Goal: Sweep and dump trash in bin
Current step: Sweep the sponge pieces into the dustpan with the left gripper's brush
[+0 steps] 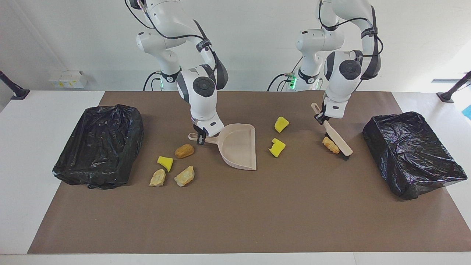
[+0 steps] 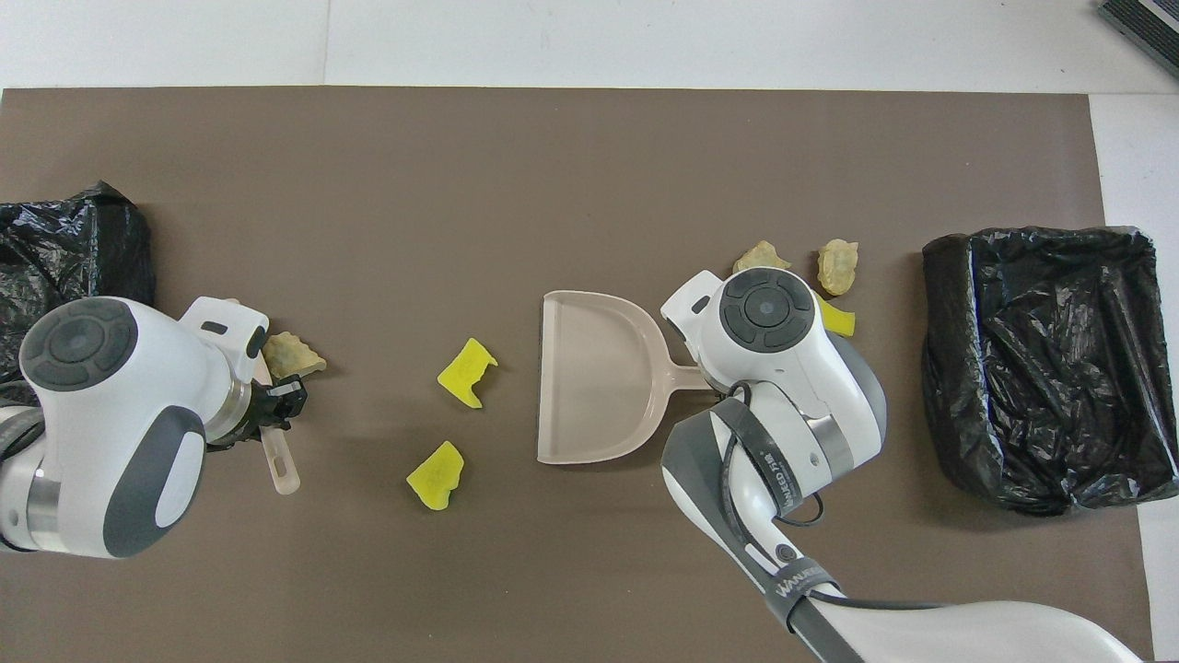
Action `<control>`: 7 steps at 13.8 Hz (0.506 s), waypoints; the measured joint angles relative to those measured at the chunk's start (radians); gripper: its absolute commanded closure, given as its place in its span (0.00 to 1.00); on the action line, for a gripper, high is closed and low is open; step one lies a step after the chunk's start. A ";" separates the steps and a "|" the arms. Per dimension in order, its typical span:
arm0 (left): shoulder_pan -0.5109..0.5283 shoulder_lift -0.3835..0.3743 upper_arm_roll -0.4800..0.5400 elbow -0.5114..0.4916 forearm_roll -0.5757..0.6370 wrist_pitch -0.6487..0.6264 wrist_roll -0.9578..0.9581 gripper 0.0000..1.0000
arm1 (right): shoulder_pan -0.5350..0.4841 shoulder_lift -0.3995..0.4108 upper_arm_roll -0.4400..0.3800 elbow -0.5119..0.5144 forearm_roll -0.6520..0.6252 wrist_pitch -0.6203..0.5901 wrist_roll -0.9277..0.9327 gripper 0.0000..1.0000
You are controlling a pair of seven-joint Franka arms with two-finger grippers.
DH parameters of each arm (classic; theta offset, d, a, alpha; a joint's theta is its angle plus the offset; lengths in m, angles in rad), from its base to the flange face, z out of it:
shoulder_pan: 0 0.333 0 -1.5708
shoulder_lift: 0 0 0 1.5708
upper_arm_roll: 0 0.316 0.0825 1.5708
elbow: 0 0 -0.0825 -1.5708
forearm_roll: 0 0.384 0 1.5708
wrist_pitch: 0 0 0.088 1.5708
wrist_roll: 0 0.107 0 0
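My left gripper point(image 1: 323, 117) is shut on the handle of a beige brush point(image 1: 337, 141), whose bristles rest on the mat against a tan chunk of trash point(image 1: 330, 145); that chunk also shows in the overhead view point(image 2: 293, 354). My right gripper point(image 1: 200, 137) is shut on the handle of the beige dustpan point(image 1: 237, 145), which lies flat on the mat. Two yellow wedges point(image 1: 281, 124) point(image 1: 276, 147) lie between the dustpan and the brush. A yellow wedge point(image 1: 165, 162), an orange-brown bun point(image 1: 184, 151) and two tan lumps point(image 1: 158, 178) point(image 1: 184, 176) lie beside the dustpan handle.
A bin lined with a black bag point(image 1: 73, 169) stands at the right arm's end of the table, and another point(image 1: 382, 147) at the left arm's end. Everything sits on a brown mat point(image 1: 235, 213).
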 measured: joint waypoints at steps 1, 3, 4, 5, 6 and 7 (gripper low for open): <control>-0.028 0.000 -0.003 -0.001 -0.002 0.013 0.016 1.00 | 0.000 0.000 0.000 0.000 0.000 0.000 0.000 1.00; -0.101 0.002 -0.007 -0.002 -0.041 0.043 0.077 1.00 | 0.000 0.000 0.000 0.000 0.000 0.000 0.000 1.00; -0.137 0.007 -0.009 -0.003 -0.060 0.066 0.117 1.00 | 0.000 0.000 0.000 0.000 0.000 0.000 0.000 1.00; -0.172 0.016 -0.010 -0.006 -0.071 0.097 0.145 1.00 | 0.000 0.000 0.000 0.000 0.000 0.000 0.000 1.00; -0.205 0.032 -0.012 -0.007 -0.075 0.132 0.161 1.00 | 0.000 0.000 0.000 0.000 0.000 0.000 0.000 1.00; -0.239 0.050 -0.012 -0.007 -0.075 0.167 0.168 1.00 | 0.000 0.000 0.000 0.000 0.000 0.000 0.000 1.00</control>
